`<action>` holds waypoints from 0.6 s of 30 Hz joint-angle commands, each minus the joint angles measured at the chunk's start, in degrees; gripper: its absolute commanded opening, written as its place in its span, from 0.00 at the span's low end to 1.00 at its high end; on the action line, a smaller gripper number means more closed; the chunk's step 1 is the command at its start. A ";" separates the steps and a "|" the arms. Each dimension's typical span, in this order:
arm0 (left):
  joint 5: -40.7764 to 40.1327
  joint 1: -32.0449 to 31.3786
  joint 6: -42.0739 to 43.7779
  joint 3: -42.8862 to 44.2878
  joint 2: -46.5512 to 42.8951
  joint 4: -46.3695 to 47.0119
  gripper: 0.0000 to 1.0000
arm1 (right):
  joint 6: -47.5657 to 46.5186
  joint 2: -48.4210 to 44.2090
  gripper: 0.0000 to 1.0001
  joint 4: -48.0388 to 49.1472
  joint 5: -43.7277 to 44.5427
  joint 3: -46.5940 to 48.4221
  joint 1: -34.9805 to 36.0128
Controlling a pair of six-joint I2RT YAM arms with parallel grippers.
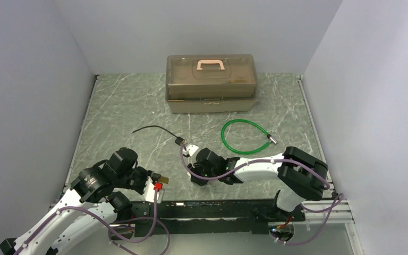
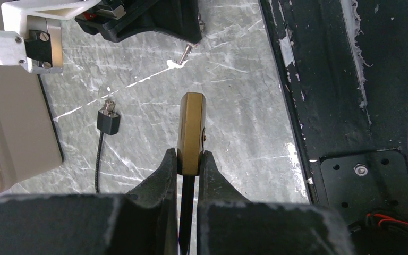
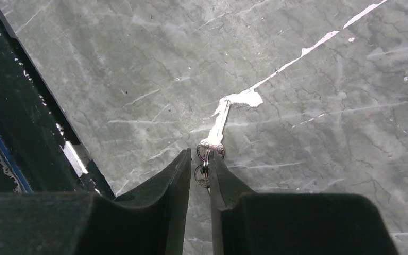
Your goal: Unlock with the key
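My left gripper (image 2: 190, 156) is shut on a brass padlock (image 2: 191, 125), holding it edge-on above the marble table. In the top view the padlock (image 1: 164, 179) sticks out of the left gripper (image 1: 156, 181) near the front edge. My right gripper (image 3: 201, 156) is closing on a ring of small silver keys, and one key (image 3: 218, 125) points away from the fingers. In the top view the right gripper (image 1: 195, 174) sits just right of the padlock. In the left wrist view the key tip (image 2: 187, 51) shows beyond the padlock, apart from it.
A tan toolbox with a pink handle (image 1: 211, 82) stands at the back. A green cable loop (image 1: 243, 137) and a black cable (image 1: 154, 129) with a plug (image 2: 108, 123) lie mid-table. The black base rail (image 1: 218, 210) runs along the front edge.
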 commanded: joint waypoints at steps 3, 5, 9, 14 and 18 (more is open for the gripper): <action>3.31 0.17 0.30 1.63 -0.30 4.81 0.00 | -1.07 0.42 0.14 -0.76 1.39 2.50 0.04; 3.93 0.19 0.13 1.91 -0.04 4.67 0.00 | -1.41 -1.00 0.04 -0.14 1.56 2.01 0.11; 5.70 0.16 1.52 0.89 0.49 4.12 0.00 | -3.23 -7.33 0.00 2.06 0.33 0.25 0.08; 7.62 0.13 3.95 -1.35 2.03 4.14 0.00 | -4.46 -14.49 0.00 4.27 -4.46 -1.09 0.11; 9.21 0.13 6.38 -2.05 4.18 3.97 0.00 | -4.68 -18.61 0.00 3.61 -8.55 0.08 0.02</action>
